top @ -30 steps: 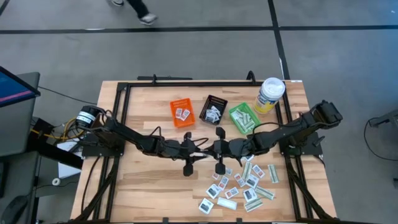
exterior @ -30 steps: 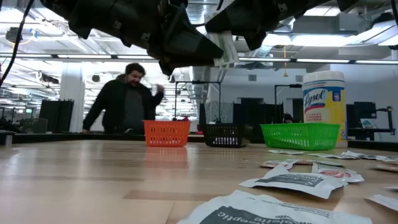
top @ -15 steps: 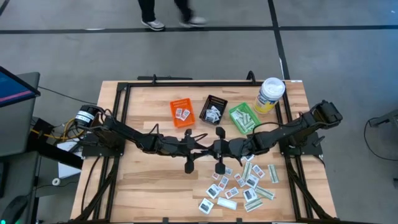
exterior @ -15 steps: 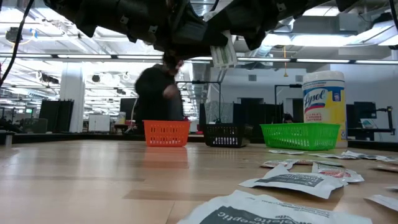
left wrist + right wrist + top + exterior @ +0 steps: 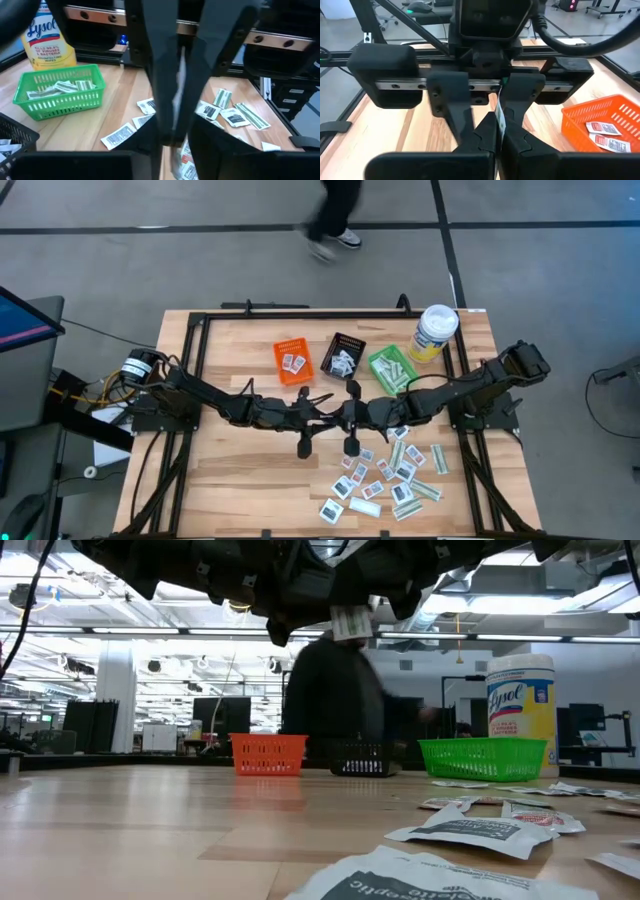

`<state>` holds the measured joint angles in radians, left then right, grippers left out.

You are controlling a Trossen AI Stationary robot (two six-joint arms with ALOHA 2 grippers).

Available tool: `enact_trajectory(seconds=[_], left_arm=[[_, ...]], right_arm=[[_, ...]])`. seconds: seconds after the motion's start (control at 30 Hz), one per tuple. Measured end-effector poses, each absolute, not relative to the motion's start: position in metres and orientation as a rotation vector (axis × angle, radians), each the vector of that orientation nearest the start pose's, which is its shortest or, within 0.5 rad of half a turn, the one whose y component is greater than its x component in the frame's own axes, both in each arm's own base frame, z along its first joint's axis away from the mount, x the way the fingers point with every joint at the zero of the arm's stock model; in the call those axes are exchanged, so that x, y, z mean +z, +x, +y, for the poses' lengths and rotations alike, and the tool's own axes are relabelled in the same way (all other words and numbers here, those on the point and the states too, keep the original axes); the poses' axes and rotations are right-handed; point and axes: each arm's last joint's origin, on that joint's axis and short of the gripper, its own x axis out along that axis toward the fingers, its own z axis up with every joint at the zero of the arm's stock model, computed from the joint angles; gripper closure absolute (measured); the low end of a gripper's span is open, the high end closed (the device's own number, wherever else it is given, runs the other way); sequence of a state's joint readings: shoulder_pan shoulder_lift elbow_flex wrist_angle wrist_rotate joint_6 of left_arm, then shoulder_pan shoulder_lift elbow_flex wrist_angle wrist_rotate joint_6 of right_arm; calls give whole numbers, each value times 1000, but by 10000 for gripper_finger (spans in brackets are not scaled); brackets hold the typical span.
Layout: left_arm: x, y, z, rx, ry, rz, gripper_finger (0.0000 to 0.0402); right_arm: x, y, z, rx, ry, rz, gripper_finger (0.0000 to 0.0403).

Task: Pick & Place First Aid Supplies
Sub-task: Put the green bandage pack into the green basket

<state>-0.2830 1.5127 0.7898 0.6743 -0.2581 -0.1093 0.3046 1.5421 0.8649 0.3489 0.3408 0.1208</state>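
Arms outstretched mid-table, right tool clenched on packet, left tool grasping it too

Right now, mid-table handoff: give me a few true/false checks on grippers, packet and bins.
1. The left gripper and right gripper meet above mid-table. True.
2. A packet sits between the two grippers, off the table. True.
3. The orange bin is empty. False: it holds packets.
4. The canister lies tipped on its side. False: it stands upright by the green bin.
5. Loose packets lie on the left arm's side. False: they lie on the right arm's side.
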Motion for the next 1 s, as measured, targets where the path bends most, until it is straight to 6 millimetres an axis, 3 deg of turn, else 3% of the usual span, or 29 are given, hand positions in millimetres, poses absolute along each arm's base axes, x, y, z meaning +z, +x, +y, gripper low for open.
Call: enact_trajectory(seconds=[0.2, 1.0], left_arm=[[245, 313, -83, -23, -95, 51, 393], [232, 315, -90, -40, -107, 116, 394]], right_arm=[[231, 319, 90, -57, 18, 299, 403], [237, 319, 93, -65, -18, 238, 403]])
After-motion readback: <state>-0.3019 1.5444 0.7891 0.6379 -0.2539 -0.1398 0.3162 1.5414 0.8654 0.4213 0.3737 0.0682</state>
